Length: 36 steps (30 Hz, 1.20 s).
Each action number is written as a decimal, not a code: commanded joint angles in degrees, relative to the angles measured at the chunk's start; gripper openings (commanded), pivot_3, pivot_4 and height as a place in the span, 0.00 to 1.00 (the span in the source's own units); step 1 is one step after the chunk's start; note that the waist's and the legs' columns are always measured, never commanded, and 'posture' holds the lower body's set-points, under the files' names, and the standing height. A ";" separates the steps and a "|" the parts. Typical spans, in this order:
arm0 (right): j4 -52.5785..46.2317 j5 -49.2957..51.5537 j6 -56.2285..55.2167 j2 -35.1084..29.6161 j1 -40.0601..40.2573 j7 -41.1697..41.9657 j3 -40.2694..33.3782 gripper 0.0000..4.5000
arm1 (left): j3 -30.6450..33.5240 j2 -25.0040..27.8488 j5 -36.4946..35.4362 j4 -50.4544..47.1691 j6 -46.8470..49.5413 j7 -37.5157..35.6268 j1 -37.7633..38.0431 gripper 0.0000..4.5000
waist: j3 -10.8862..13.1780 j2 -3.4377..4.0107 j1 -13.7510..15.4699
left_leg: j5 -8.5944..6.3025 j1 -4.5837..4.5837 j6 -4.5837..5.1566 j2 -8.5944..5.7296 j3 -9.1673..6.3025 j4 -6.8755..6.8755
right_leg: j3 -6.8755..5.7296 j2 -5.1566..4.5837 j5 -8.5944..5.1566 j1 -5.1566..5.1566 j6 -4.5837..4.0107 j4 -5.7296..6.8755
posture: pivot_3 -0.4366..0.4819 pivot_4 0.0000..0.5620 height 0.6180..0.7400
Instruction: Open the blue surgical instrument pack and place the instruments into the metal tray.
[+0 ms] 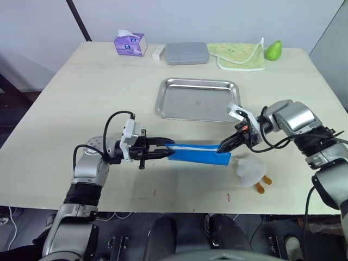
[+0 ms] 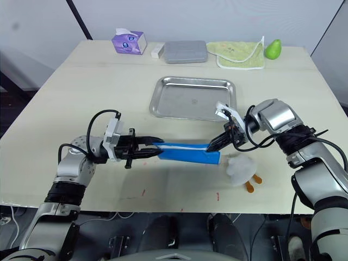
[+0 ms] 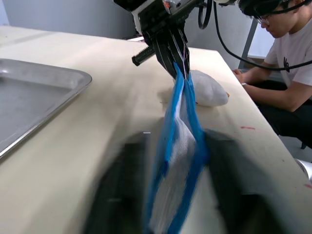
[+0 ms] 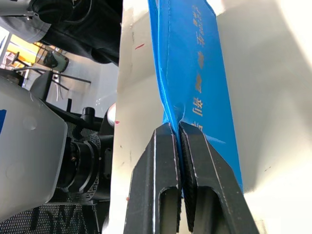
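Blue surgical instrument pack [image 1: 198, 154] is stretched out long between the two grippers, near the front edge of the table [image 1: 70, 109]. The left gripper [image 1: 166, 148] has its black fingers parted around one end of the pack. The right gripper [image 1: 222, 147] has its fingers squeezed together on the other end; in the right wrist view the two fingers [image 4: 156, 190] press tight with a fold of blue wrap caught between them. In the left wrist view the pack shows a whitish lining down its middle, with blue edges on both sides. Small print runs along the blue side.

Just beside the right gripper, on its near side, lies a soft white toy [image 1: 250, 171] with orange feet. It rests on the table and is not touching the pack.

Past the pack, on the far side of both grippers, sits the metal tray [image 1: 166, 103]. Its inside looks bare and shiny.

Farther still, well away from the grippers along the back edge, stand a purple tissue box [image 1: 130, 43], a grey case [image 1: 186, 53], a green cloth [image 1: 236, 56] and a green pear [image 1: 273, 50].

A person [image 3: 287, 53] in a white shirt sits beyond the table's end.
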 commanded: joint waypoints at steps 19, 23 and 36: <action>0.08 -3.65 0.10 1.69 1.04 0.12 -0.75 0.00 | -1.62 -3.09 2.81 2.59 -5.74 -1.96 -1.98 0.03 | 0.00 0.00 -0.09 | 0.00 0.00 0.00 0.00 0.00 0.00 | 0.01 0.01 0.00 0.00 -0.01 0.01 | 0.48 0.27 1.00; -0.45 -3.90 0.27 1.63 1.23 -0.17 -1.65 0.00 | -1.58 -3.48 3.29 3.82 -6.93 -1.94 -2.30 0.00 | 0.00 0.00 0.01 | 0.00 0.01 0.00 0.00 0.00 0.00 | 0.01 0.01 0.00 0.00 0.00 0.01 | 0.48 0.27 1.00; -18.97 4.50 -6.17 -8.31 15.61 -8.05 -27.46 0.85 | -1.67 -2.89 4.26 7.53 -9.72 -2.06 -3.05 0.00 | 0.03 0.05 0.49 | 0.00 -0.13 0.00 -0.02 0.00 0.02 | -0.02 -0.07 -0.01 -0.01 0.04 -0.07 | 0.48 0.27 1.00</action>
